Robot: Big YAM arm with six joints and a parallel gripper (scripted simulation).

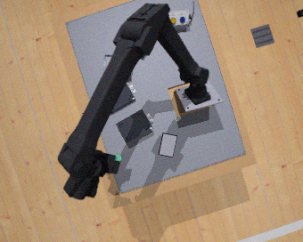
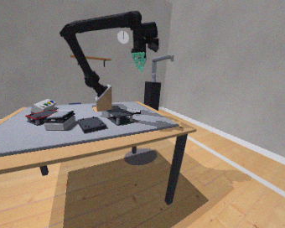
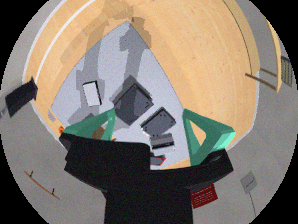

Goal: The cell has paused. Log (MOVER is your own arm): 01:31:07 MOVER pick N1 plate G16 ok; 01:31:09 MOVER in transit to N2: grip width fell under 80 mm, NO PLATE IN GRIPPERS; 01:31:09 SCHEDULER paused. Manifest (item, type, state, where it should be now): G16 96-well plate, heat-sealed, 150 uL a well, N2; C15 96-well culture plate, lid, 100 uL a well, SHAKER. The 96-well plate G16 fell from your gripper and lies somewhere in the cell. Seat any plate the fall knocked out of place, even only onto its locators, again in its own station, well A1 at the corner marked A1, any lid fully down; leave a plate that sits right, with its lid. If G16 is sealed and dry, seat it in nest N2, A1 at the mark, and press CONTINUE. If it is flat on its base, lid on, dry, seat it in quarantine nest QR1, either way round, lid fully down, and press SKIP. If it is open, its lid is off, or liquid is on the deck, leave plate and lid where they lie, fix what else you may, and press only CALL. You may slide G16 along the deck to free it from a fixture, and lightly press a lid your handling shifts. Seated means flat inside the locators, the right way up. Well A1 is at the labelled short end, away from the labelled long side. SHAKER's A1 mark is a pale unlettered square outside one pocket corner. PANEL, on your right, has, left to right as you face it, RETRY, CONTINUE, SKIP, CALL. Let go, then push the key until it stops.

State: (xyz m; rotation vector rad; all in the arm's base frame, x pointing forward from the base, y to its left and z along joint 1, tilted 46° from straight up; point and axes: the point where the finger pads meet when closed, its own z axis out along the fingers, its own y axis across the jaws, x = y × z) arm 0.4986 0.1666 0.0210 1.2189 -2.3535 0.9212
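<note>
A pale, flat rectangular plate (image 1: 167, 145), probably G16, lies on the grey deck (image 1: 159, 89) near its front edge, outside any nest; its top looks evenly pale. It also shows in the wrist view (image 3: 89, 92). Beside it stands a dark empty nest (image 1: 134, 126), and a second dark nest (image 1: 124, 99) is partly hidden under my arm. My gripper (image 1: 118, 157) (image 2: 138, 63) is open and empty, high above the deck's front left corner, well away from the plate. In the wrist view its green fingers stand wide apart with nothing between them.
The key panel (image 1: 179, 19) is at the deck's far edge. The arm's base (image 1: 197, 94) stands on a wooden block. In the side view a grey shaker block (image 2: 59, 119) and a red-edged item (image 2: 41, 113) stand at the left; the overhead view hides them under my arm.
</note>
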